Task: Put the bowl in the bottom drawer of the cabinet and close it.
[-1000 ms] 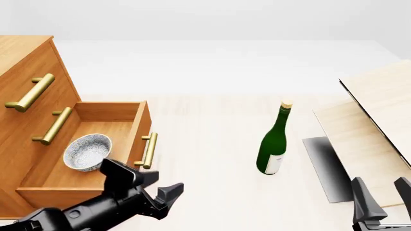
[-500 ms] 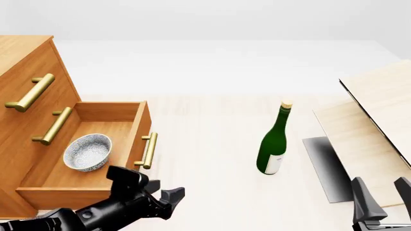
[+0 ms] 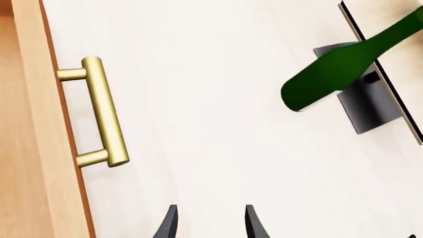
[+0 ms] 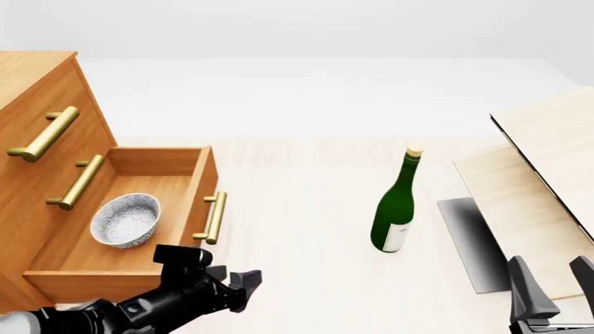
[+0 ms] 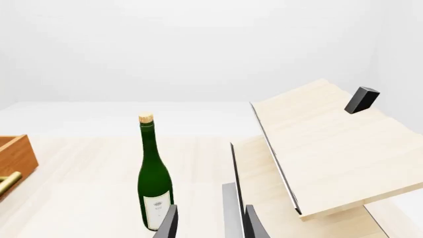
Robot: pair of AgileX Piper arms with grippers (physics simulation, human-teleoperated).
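The speckled grey-white bowl [image 4: 125,220] sits upright inside the bottom drawer [image 4: 139,261], which stands pulled out of the orange-brown cabinet [image 4: 37,104]. The drawer's brass handle [image 4: 214,217] [image 3: 102,111] faces the table. My left gripper [image 4: 236,280] [image 3: 210,223] hovers just in front of the drawer's near front corner, below the handle, open with nothing between its fingers. Low at the near right edge, my right gripper [image 4: 552,278] [image 5: 210,223] is open and empty. The bowl is not seen in either wrist view.
A green bottle [image 4: 394,209] [image 5: 154,183] [image 3: 330,69] stands mid-table. Pale wooden boards [image 4: 547,160] [image 5: 330,148] lean at the right over a dark grey plate [image 4: 474,243]. The two upper drawers with brass handles [image 4: 42,136] are shut.
My left gripper has drawn back slightly toward the near edge and sunk a little lower. The bowl, drawer and right arm have not moved.
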